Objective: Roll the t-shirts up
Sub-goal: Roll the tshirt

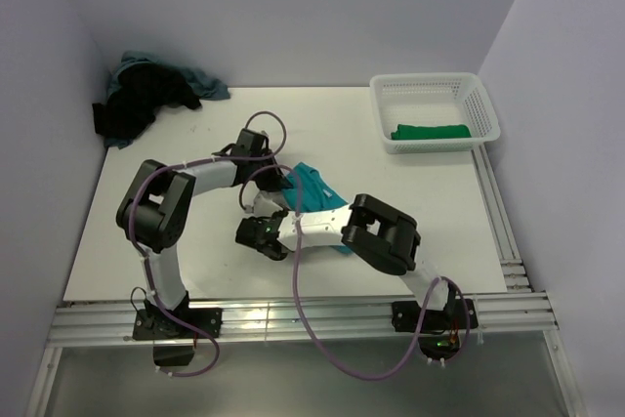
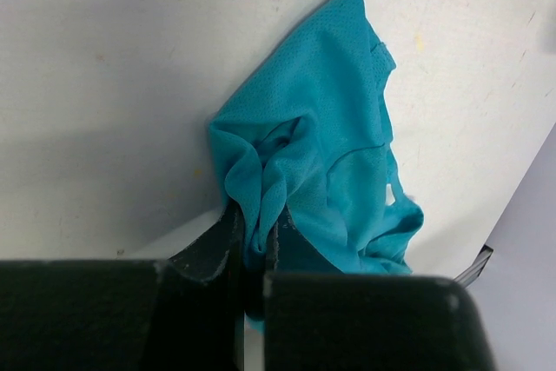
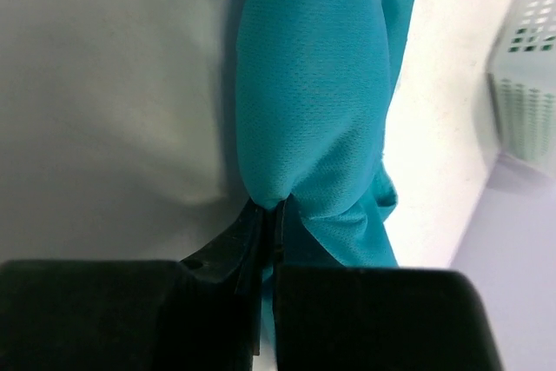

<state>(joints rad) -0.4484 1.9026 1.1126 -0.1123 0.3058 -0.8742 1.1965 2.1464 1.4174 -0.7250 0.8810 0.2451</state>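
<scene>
Teal t-shirt (image 2: 321, 128), half-hidden, is clamped by left end effector (image 2: 254, 234) and right end effector (image 3: 271, 215).

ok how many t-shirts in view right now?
4: teal one mid-table, dark green one in the basket, black one and grey-blue one piled at the far-left corner. That pile may hide more.

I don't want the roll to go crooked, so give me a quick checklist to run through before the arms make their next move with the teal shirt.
1. Left gripper shut on the teal t-shirt: ok, fabric is pinched between its fingers.
2. Right gripper shut on the same shirt: ok.
3. Shirt spread flat: not ok, it is bunched and creased.
4. Both grips on one hem: cannot tell.
5. White basket apart from the shirt: ok, it stands at the far right corner.
</scene>
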